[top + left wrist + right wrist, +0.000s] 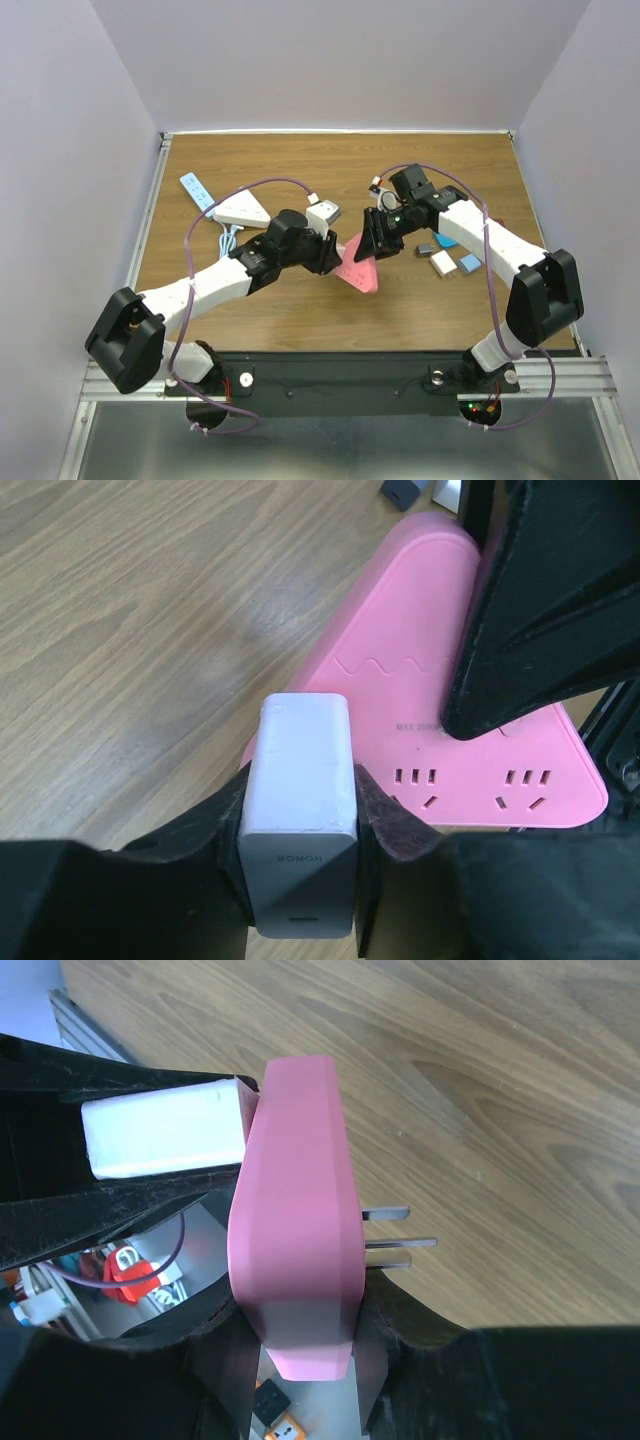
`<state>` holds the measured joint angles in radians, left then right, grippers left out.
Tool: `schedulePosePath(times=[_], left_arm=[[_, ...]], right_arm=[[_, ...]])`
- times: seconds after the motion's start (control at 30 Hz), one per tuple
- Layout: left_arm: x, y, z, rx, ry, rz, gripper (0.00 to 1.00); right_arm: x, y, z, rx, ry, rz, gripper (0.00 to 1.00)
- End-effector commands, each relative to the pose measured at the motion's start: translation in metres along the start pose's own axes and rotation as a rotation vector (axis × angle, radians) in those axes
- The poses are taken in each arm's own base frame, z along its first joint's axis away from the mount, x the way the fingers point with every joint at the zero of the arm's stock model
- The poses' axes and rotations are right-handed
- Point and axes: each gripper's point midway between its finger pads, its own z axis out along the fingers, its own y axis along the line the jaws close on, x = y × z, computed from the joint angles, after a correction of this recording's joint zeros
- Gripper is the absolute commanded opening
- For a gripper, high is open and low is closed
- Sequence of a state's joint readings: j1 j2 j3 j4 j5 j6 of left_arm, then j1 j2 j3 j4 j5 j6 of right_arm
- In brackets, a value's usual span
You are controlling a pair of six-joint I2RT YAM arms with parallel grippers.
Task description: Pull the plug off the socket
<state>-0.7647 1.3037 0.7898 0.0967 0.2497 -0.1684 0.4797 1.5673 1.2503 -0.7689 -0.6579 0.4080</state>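
Observation:
The pink triangular socket [360, 272] is lifted above the table's middle. My right gripper [372, 243] is shut on its edge; in the right wrist view its fingers clamp the pink socket [295, 1210] on both sides, at the right gripper [300, 1340]. Metal prongs [395, 1242] stick out of the socket's back. My left gripper [300, 810] is shut on the white plug [300, 790], a charger block. The plug's far end sits against the socket's face [420, 710], with no gap showing. The plug also shows in the right wrist view [165, 1128].
A white triangular power strip [240, 210] and a white-and-blue strip [197, 190] lie at the back left. A white camera sits on the arm behind the left gripper. Several small adapters [443, 263] lie at the right. Purple cables loop over both arms.

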Motion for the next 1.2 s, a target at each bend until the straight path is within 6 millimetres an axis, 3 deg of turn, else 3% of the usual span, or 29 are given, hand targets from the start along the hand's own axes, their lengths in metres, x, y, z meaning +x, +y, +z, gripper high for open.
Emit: schedulePosePath(times=[0.0,0.1,0.2,0.27,0.43,0.63,0.8,0.9,1.0,1.03,1.17], left_arm=[[-0.03,0.001,-0.011,-0.044,-0.085,0.051,0.0],[-0.038,0.005,-0.018,-0.064,-0.109,0.048,0.0],[-0.049,0.015,-0.03,-0.092,-0.148,0.023,0.0],[-0.06,0.029,-0.044,-0.118,-0.191,0.005,0.0],[-0.075,0.03,-0.065,-0.074,-0.225,0.007,0.0],[-0.096,0.022,-0.073,-0.053,-0.262,0.006,0.0],[-0.103,0.035,-0.079,-0.137,-0.31,-0.044,0.0],[-0.106,0.038,-0.086,-0.166,-0.353,-0.085,0.0],[-0.111,0.039,-0.096,-0.185,-0.408,-0.133,0.0],[-0.117,0.036,-0.104,-0.178,-0.445,-0.149,0.0],[-0.121,0.036,-0.122,-0.193,-0.527,-0.196,0.0]], right_arm=[[-0.015,0.03,-0.013,-0.091,-0.066,-0.062,0.0],[-0.014,0.008,-0.006,0.001,-0.072,-0.049,0.01],[-0.016,-0.048,0.0,0.267,-0.096,-0.006,0.01],[-0.01,-0.071,0.001,0.365,-0.088,0.026,0.0],[-0.016,-0.101,-0.006,0.529,-0.134,0.043,0.01],[-0.03,-0.079,-0.009,0.457,-0.16,0.018,0.0],[-0.047,-0.073,-0.007,0.439,-0.218,0.033,0.0],[-0.06,-0.07,0.005,0.391,-0.277,0.056,0.0],[-0.068,-0.044,0.03,0.187,-0.272,0.056,0.0],[-0.079,-0.036,0.037,0.129,-0.309,0.036,0.0],[-0.096,-0.02,0.065,0.045,-0.334,0.021,0.0]])
